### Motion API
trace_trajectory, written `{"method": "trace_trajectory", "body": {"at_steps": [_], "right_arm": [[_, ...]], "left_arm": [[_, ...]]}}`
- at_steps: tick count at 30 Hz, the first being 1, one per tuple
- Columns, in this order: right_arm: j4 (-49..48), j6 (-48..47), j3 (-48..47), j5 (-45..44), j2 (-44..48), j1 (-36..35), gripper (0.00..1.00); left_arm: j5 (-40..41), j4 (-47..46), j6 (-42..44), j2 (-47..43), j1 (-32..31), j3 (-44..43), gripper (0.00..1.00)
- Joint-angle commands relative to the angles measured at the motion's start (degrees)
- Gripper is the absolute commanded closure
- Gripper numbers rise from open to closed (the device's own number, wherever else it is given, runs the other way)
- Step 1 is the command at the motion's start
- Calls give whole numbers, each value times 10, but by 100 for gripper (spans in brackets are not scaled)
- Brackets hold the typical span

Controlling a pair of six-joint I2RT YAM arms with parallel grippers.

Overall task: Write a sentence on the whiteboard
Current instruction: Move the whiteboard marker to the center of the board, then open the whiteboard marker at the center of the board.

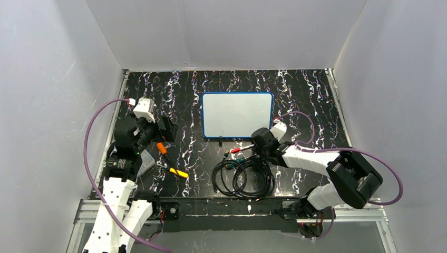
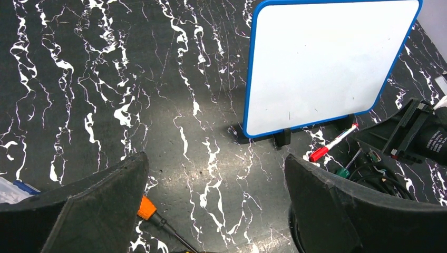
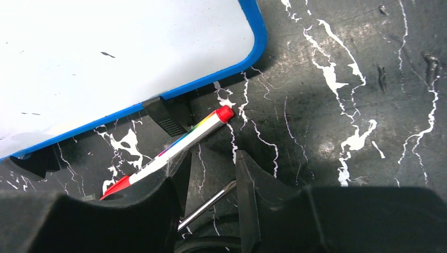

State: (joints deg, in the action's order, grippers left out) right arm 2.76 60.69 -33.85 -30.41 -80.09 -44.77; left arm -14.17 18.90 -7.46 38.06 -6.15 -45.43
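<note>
Black, white-veined marble tabletop (image 1: 305, 95) carries a blue-framed rectangular whiteboard (image 1: 237, 113) standing near its centre. Left hand (image 2: 215, 163) hangs wide open to the board's left. Right hand (image 3: 212, 158), fingers slightly parted and grasping nothing, sits beside a red-capped white marker (image 3: 184, 139) by the board's near edge.

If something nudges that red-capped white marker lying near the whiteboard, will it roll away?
The red-capped white marker has a round, smooth barrel lying flat on the black marbled tabletop, so a sideways nudge would probably roll it. It looks slim and rigid, likely light. The glossy barrel may slip in the right pincer unless gripped squarely.
</note>
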Motion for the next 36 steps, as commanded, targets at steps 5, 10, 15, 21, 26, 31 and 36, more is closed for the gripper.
{"method": "trace_trajectory", "body": {"at_steps": [5, 10, 15, 21, 26, 31, 36], "right_arm": [[13, -13, -24, -41, 6, -13, 55], [44, -28, -52, -70, 35, -48, 53], [61, -65, -50, -95, 111, -50, 49], [84, -160, -58, -82, 220, -14, 48], [133, -244, -82, 4, 249, 86, 45], [139, -269, -65, 102, 289, 181, 45], [128, -258, -34, 149, 325, 202, 44]], "left_arm": [[-22, 5, 13, -7, -10, 2, 1], [-170, -36, 25, 6, -49, 13, 6], [-163, -38, 22, 60, -197, 7, 13], [-68, -88, -21, 134, -375, 6, 19], [-39, -180, 7, 275, -464, 3, 25], [-23, -218, 53, 403, -468, -43, 36], [5, -224, 99, 476, -468, -77, 45]]}}
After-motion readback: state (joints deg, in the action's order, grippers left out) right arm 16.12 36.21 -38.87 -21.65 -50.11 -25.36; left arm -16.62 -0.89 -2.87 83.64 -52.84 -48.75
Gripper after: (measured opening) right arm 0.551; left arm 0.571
